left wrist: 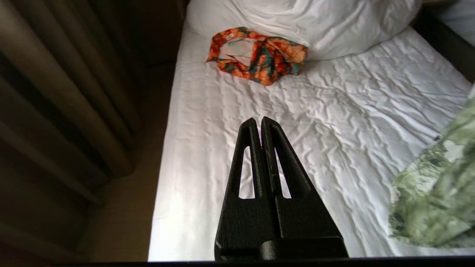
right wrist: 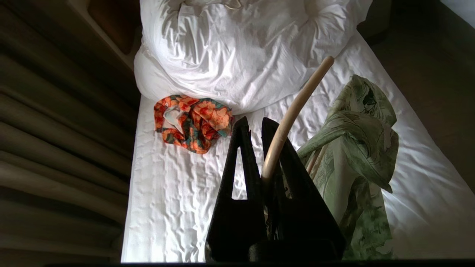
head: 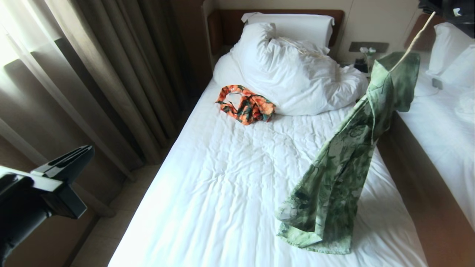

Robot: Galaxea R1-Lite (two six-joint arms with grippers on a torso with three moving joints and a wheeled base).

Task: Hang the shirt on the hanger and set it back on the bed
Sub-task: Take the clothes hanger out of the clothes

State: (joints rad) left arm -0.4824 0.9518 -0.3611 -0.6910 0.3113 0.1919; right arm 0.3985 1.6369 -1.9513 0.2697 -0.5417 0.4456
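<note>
Hanging: the shirt point(head: 341, 167), green and leaf-printed, draped from the hanger point(head: 415, 35) above the bed point(head: 222, 193); hem resting crumpled on the sheet near the bed's right edge, collar end lifted toward the headboard side.
Hanger: cream, thin, tilted; 1 bare arm of it rising out of the shirt's top toward the upper right of the head view; hook not visible.
Right gripper point(right wrist: 259, 122): high above the bed, jaws clamped on the hanger, the cream rod passing between them and curving away over the sheet.
Left gripper point(left wrist: 258, 120): jaws pressed together, holding nothing; raised off the bed's left side, over the strip of floor beside the curtains point(head: 92, 74), pointing toward the bed.
Orange garment point(head: 246, 104): crumpled on the bed, touching the foot of the heaped duvet point(head: 297, 74), well apart from the shirt.
Pillow point(head: 293, 26): propped against the brown headboard point(head: 230, 26) at the head of the bed, behind the duvet.
Second bed point(head: 445, 122): right of the bed, across a narrow dark gap.
</note>
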